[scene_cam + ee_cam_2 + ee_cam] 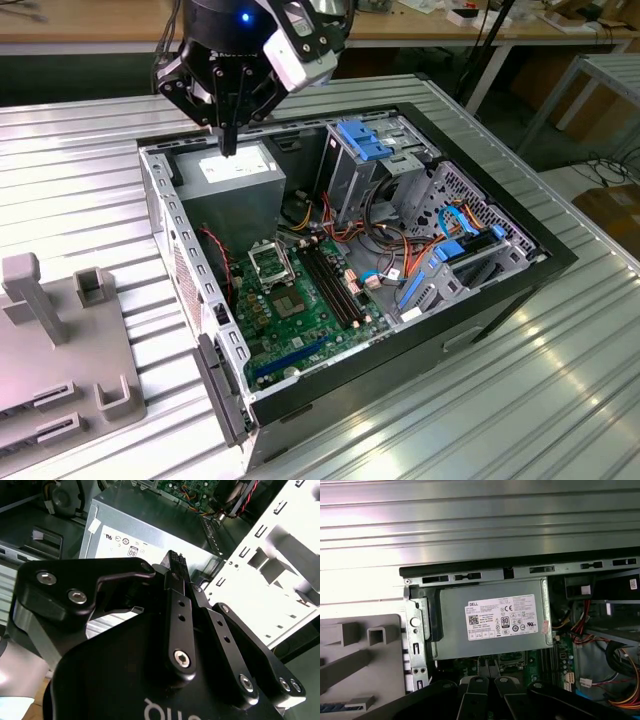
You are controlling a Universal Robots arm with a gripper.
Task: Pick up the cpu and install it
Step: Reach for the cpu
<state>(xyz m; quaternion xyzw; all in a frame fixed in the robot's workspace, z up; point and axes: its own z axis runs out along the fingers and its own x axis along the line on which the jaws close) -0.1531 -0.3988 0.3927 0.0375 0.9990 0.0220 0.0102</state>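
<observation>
My gripper (pixel 229 148) hangs above the open computer case, over the grey power supply (pixel 235 170) at the case's far end. Its two black fingers (pixel 176 580) are pressed together and I see nothing between them. In the first wrist view the gripper (pixel 489 666) points down toward the edge of the power supply (pixel 495 625). The black square socket (pixel 268 263) with its metal frame lies on the green motherboard (pixel 300 320), nearer the camera than the gripper. The cpu is out of view.
A grey fixture block (pixel 60 350) with posts and slots sits on the ribbed metal table (pixel 80 140) at the exterior view's left. Inside the case are a drive cage with blue clips (pixel 365 150), bundled cables (pixel 385 225) and the metal side wall (pixel 185 250).
</observation>
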